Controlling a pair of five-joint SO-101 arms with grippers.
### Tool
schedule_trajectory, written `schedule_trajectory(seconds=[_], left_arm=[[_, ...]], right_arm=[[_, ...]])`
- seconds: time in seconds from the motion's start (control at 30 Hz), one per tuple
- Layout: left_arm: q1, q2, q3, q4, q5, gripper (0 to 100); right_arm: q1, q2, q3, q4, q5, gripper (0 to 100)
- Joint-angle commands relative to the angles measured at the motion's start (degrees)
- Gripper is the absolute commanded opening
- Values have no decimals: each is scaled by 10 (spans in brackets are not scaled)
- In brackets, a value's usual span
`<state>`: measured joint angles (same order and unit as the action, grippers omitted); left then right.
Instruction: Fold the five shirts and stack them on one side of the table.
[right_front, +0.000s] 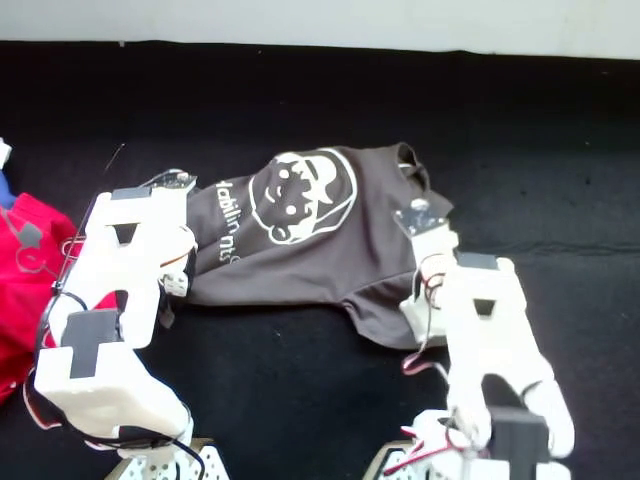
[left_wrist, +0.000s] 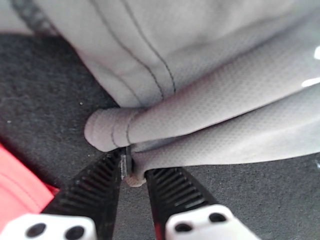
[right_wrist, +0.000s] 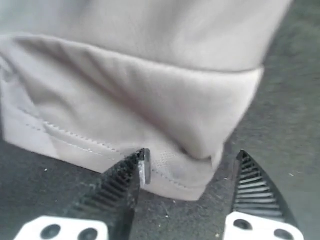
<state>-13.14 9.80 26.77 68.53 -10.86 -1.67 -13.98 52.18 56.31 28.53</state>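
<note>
Because the left tool (left_wrist: 134, 172) is clamped on only a sliver of rolled hem of the grey shirt (right_front: 300, 260) lying between both tools, while the right tool (right_wrist: 193, 160) stands apart astride its edge, lifting may pull the cloth free.

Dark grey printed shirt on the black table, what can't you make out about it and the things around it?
High view: the dark grey printed shirt has its near corners hidden under the two white arms.
High view: the red cloth is cut by the picture's edge and partly covered by the left arm; its shape is unclear.
Right wrist view: whether the open right gripper touches the shirt is unclear.
</note>
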Motion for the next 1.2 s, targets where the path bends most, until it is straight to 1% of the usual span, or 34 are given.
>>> schedule_trajectory(seconds=[0.0, 0.07, 0.13, 0.2, 0.27, 0.3, 0.43, 0.53, 0.7, 0.8, 0.87, 0.93, 1.03, 1.17], left_arm=[[12, -4, -3, -2, -3, 9], [12, -4, -3, -3, -3, 9], [12, -4, -3, -3, -3, 9], [12, -4, -3, -2, -3, 9], [12, -4, -3, 1, -3, 9], [12, -4, -3, 1, -3, 9], [13, -5, -16, 4, -3, 8], [14, -5, -68, 63, -3, 8], [14, -5, -202, 191, -2, 8], [14, -5, -294, 262, -4, 8], [13, -5, -358, 304, -4, 8], [13, -8, -411, 326, -4, 8], [12, -55, -437, 328, -4, 8], [26, -155, -446, 327, -5, 8]], right_arm=[[7, 43, -32, -21, 2, 262], [7, 46, -49, -20, 2, 224], [7, 39, -60, -19, 2, 128], [7, 26, -65, -19, 2, 4], [7, 5, -65, -18, 2, 22], [9, -10, -64, -17, 2, 6], [36, -100, -71, -6, 4, 6], [55, -178, -74, -7, 4, 6], [74, -284, -80, -22, -1, 6], [80, -320, -109, -45, -35, 6], [82, -321, -149, -50, -52, 6], [82, -307, -198, -47, -63, 6], [82, -265, -286, -27, -67, 6], [81, -188, -429, 22, -67, 6]])
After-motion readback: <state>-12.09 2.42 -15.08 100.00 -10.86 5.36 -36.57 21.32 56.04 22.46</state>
